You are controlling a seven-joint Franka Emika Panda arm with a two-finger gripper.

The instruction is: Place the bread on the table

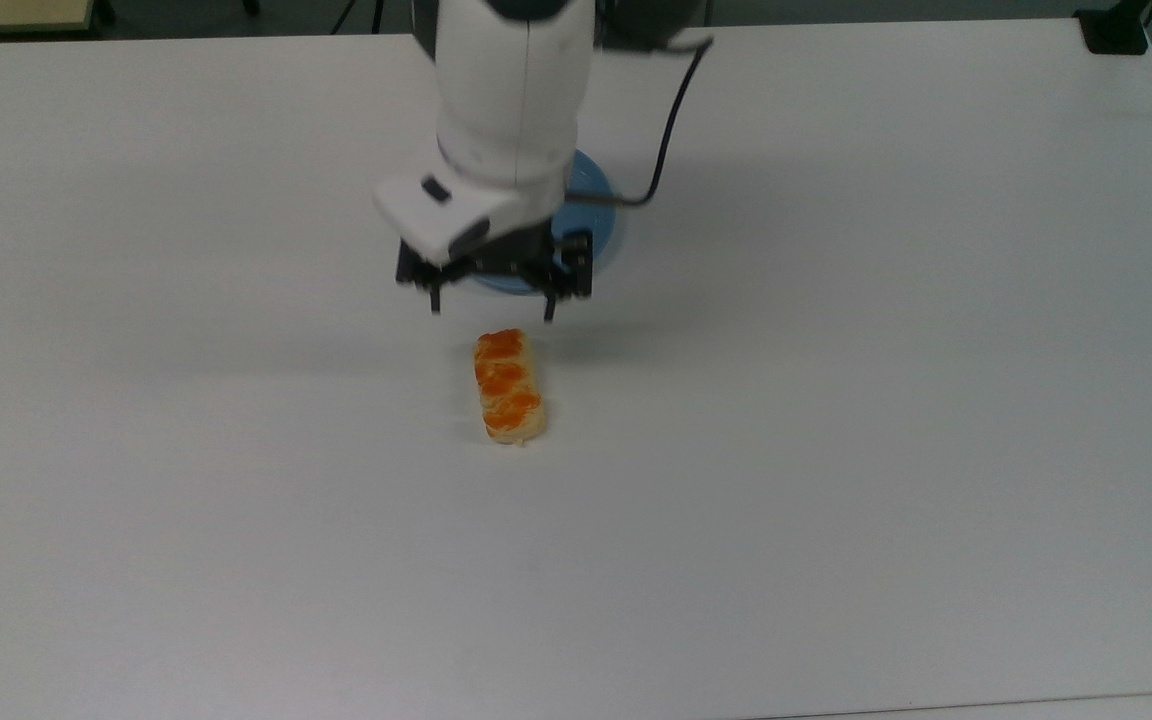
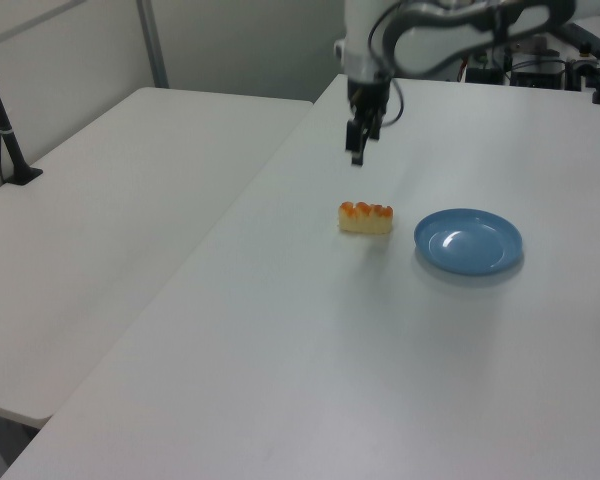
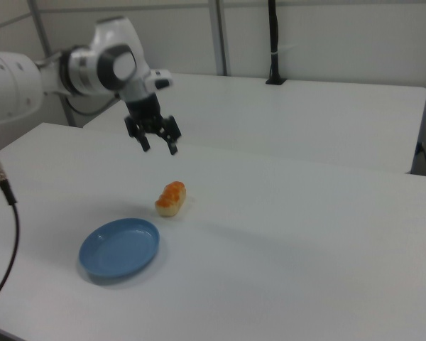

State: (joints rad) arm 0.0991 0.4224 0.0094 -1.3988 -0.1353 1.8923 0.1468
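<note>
The table carries the plate with nothing on it, and the bread lies flat on the bare top just beside it. In the top view its long axis runs near to far. The claw hangs above the bread's far end, fingers spread, holding nothing
</note>
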